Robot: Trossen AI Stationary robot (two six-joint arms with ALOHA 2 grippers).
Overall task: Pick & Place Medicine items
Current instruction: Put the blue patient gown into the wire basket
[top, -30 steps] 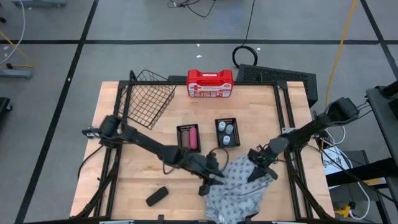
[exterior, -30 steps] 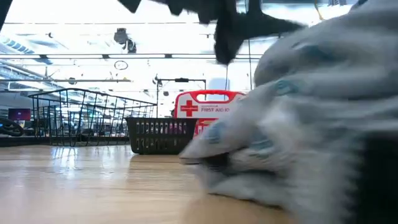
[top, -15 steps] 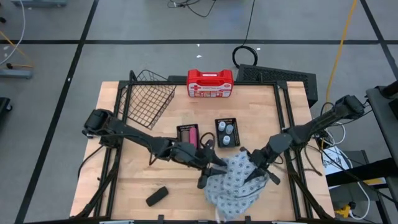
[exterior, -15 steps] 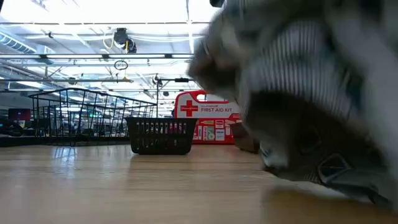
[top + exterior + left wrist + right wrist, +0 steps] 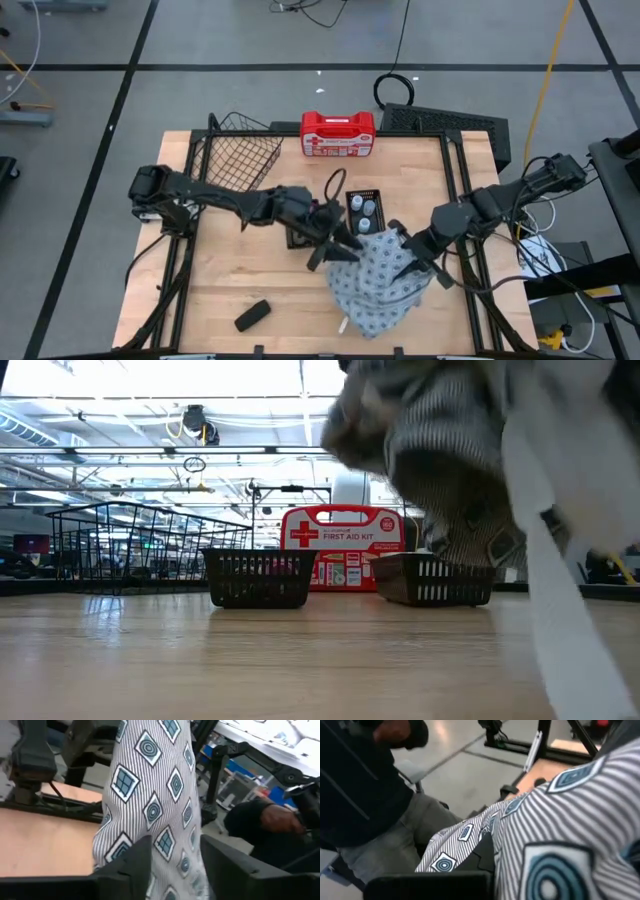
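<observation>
A striped cloth with diamond patterns (image 5: pixel 375 285) hangs between my two grippers over the table's near right part. My left gripper (image 5: pixel 335 247) is opening at its left upper part and my right gripper (image 5: pixel 415 263) is shut on its right upper part. In the low view the cloth (image 5: pixel 450 450) is up off the table, and a white strip (image 5: pixel 555 590) hangs down from it. Small whitish bottles (image 5: pixel 365 212) stand in a small black tray just beyond the cloth. A black block (image 5: pixel 252 315) lies flat on the table at the near left. My left arm hides most of the second small tray. My left gripper is letting go of the cloth, which is still between its two fingers (image 5: pixel 125 867). It comes slanting from the table's left. The cloth hangs below it, slack. My right gripper holds the cloth's right upper part (image 5: pixel 408 262), slanting from the right. The cloth drapes over its fingers (image 5: pixel 560 820) and hides the place of contact.
A red-and-white first aid case (image 5: pixel 338 133) stands at the far edge, with a wire basket (image 5: pixel 240 160) to its left. Two small black mesh trays (image 5: pixel 258 578) (image 5: pixel 435 578) sit mid-table. A person in dark clothes (image 5: pixel 360 785) sits on the near side of the table.
Both grippers have gone up and toward the table's far edge, carrying the cloth. The cloth lay bunched on the near part of the table. It now hangs higher, clear of the table in the low view, and the two small trays show beneath it.
</observation>
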